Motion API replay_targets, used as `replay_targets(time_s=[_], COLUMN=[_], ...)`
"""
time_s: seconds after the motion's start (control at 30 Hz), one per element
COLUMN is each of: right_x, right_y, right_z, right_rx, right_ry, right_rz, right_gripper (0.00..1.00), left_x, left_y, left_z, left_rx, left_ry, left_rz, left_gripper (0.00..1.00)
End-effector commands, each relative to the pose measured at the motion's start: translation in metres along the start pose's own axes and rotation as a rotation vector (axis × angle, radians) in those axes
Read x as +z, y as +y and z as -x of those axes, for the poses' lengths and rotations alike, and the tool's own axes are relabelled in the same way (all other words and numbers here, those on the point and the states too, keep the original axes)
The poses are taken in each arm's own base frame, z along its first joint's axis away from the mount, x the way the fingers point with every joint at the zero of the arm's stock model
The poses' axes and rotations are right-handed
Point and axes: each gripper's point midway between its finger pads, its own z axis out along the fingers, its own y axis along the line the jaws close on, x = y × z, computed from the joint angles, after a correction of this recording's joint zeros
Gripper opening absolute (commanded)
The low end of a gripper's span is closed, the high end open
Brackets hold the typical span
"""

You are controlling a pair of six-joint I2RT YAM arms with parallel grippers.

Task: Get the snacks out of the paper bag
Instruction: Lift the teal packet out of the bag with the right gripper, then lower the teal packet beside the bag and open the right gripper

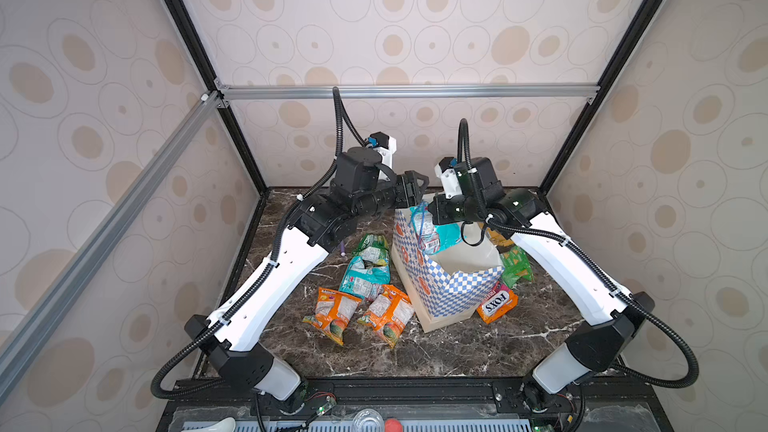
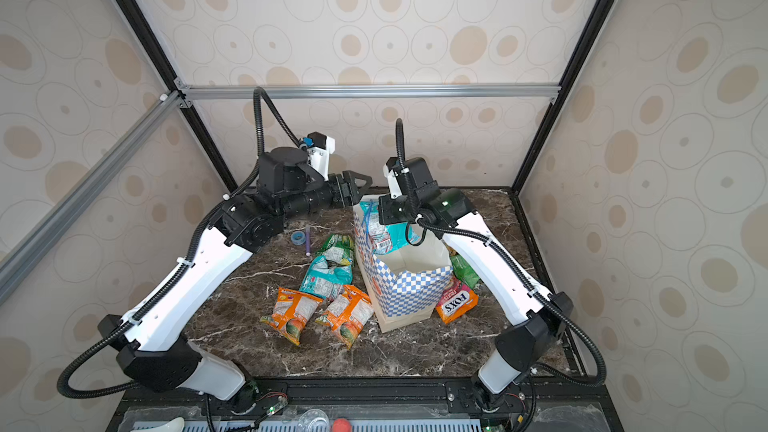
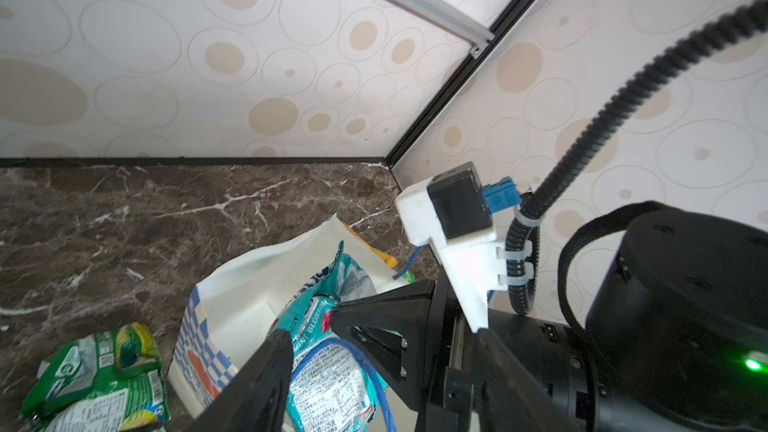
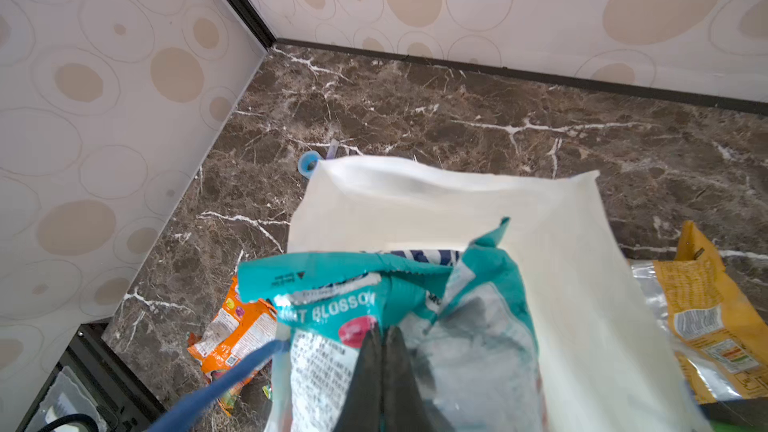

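Note:
The checkered paper bag (image 1: 449, 284) (image 2: 409, 288) stands upright at mid-table, its mouth open. My right gripper (image 1: 433, 221) (image 4: 382, 332) is shut on a teal snack packet (image 1: 428, 236) (image 4: 332, 317), holding it in the bag's mouth at the far left corner. My left gripper (image 1: 415, 191) (image 3: 309, 322) hovers open just above that corner; the teal packet (image 3: 328, 371) and a blue cord handle (image 3: 374, 371) show between its fingers. On the table left of the bag lie two orange-and-white packets (image 1: 334, 313) (image 1: 388, 313), a teal one (image 1: 365, 276) and a green one (image 1: 372, 247). To its right lie the FOX'S packet (image 1: 496, 303), a green packet (image 1: 515, 268) and a yellow one (image 4: 702, 313).
A small blue tape roll (image 2: 298, 236) and a purple pen (image 2: 308, 238) lie at the back left, under my left arm. Patterned walls close the marble table (image 1: 457, 351) on three sides. The two arms nearly meet above the bag's far edge.

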Motion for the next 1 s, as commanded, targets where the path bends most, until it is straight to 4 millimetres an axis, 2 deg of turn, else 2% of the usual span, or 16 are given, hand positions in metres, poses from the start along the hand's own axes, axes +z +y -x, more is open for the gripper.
replay_targets(time_s=[0.0, 0.2, 0.33, 0.37, 0.5, 0.63, 0.83, 0.97], right_x=[-0.045, -0.097, -0.134, -0.149, -0.185, -0.209, -0.237, -0.252], right_y=[0.004, 0.004, 0.006, 0.008, -0.002, -0.029, -0.071, -0.102], right_z=[0.028, 0.06, 0.081, 0.09, 0.101, 0.1, 0.087, 0.069], right_rx=[0.005, -0.019, -0.031, -0.031, -0.015, -0.007, 0.062, 0.152], right_ry=[-0.099, -0.192, -0.273, -0.31, -0.38, -0.414, -0.432, -0.424], right_rz=[0.012, -0.011, -0.011, -0.003, -0.023, -0.1, -0.22, -0.336], right_gripper=[0.0, 0.0, 0.0, 0.0, 0.0, 0.0, 0.0, 0.0], left_x=[-0.009, -0.016, -0.011, -0.01, -0.008, -0.005, 0.0, 0.001], left_y=[-0.027, -0.06, -0.081, -0.085, -0.104, -0.127, -0.157, -0.16], left_z=[0.019, 0.02, 0.005, 0.0, -0.016, -0.032, -0.057, -0.08], left_rx=[0.053, 0.107, 0.144, 0.158, 0.203, 0.268, 0.315, 0.371], left_ry=[-0.061, -0.051, -0.002, 0.015, 0.058, 0.061, 0.089, 0.161], left_rz=[-0.119, -0.202, -0.251, -0.256, -0.284, -0.327, -0.403, -0.4], left_gripper=[0.69, 0.74, 0.76, 0.76, 0.78, 0.82, 0.84, 0.84])
